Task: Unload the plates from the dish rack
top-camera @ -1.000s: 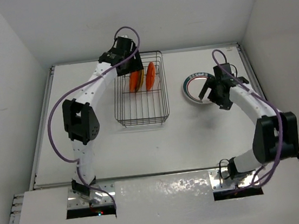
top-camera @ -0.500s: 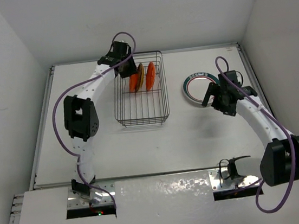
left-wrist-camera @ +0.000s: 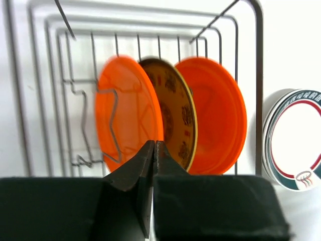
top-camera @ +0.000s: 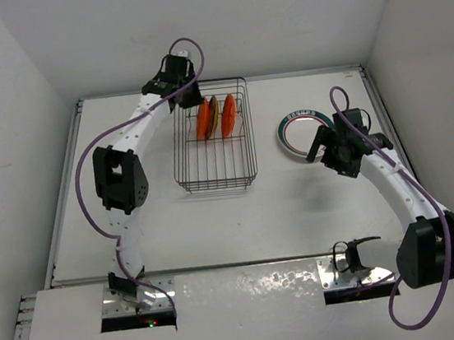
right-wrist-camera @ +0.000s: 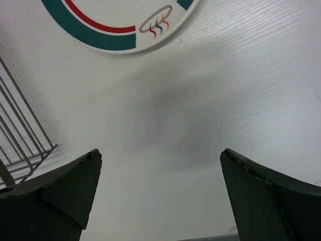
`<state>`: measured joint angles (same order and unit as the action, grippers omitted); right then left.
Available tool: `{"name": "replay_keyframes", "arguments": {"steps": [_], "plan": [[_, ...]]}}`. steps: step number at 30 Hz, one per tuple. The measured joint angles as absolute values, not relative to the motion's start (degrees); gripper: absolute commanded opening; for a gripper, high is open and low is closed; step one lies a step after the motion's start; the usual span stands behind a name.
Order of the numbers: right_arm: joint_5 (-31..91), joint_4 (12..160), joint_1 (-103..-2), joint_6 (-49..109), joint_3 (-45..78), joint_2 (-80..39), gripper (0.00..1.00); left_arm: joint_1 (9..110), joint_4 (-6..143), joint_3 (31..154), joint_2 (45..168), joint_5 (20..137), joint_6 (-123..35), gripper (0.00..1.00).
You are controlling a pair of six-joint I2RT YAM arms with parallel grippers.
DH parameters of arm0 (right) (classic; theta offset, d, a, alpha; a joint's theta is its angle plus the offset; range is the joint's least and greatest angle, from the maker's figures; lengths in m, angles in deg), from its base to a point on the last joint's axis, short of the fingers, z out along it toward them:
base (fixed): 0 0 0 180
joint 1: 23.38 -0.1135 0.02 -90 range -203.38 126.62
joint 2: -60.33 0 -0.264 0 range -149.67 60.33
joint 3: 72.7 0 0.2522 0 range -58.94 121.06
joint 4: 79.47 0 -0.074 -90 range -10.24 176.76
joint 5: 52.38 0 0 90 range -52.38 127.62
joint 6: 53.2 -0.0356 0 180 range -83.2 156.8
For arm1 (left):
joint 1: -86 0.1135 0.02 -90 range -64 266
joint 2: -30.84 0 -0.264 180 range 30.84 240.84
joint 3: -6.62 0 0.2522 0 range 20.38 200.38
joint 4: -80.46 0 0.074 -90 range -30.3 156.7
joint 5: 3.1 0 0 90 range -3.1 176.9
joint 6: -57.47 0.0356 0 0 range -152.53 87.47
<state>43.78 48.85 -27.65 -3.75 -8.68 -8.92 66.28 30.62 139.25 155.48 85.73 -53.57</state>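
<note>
Three plates stand upright in the dish rack (top-camera: 216,159): an orange plate (left-wrist-camera: 125,115), a dark patterned plate with a yellow rim (left-wrist-camera: 173,113), and a second orange plate (left-wrist-camera: 215,120). My left gripper (left-wrist-camera: 154,144) hovers at the rack's far left corner, just short of the first orange plate's rim. Its jaws are pressed together with nothing between them. A white plate with teal and red rings (top-camera: 299,132) lies flat on the table right of the rack. My right gripper (right-wrist-camera: 160,165) hangs open just near of that white plate (right-wrist-camera: 120,25), holding nothing.
The rack's near right corner (right-wrist-camera: 20,145) shows at the left of the right wrist view. The rack's tall wire rim (left-wrist-camera: 258,75) stands between the racked plates and the white plate (left-wrist-camera: 296,145). White walls close in the table on three sides.
My left gripper has shut and drawn back a little toward the rack's far left corner. The right arm's elbow swung out to the right, while its gripper stayed open by the white plate.
</note>
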Motion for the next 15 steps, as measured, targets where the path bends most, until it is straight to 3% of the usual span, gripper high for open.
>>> {"name": "replay_keyframes", "arguments": {"steps": [6, 10, 12, 15], "plan": [[42.6, 47.5, -27.7, -4.5, -6.4, -8.3, 0.99, 67.7, 32.2, 139.0, 152.4, 84.9, -45.5, 0.0], [42.0, 47.3, -27.7, -4.5, -2.8, -8.4, 0.99, 67.9, 32.9, 138.1, 150.2, 83.2, -43.0, 0.37], [41.7, 47.3, -27.7, -4.5, -1.9, -8.6, 0.99, 67.8, 34.1, 137.0, 149.6, 81.2, -43.5, 0.37], [41.4, 47.1, -27.7, -4.5, -1.8, -9.4, 0.99, 67.8, 35.7, 134.2, 149.3, 79.7, -45.1, 0.28]]}}
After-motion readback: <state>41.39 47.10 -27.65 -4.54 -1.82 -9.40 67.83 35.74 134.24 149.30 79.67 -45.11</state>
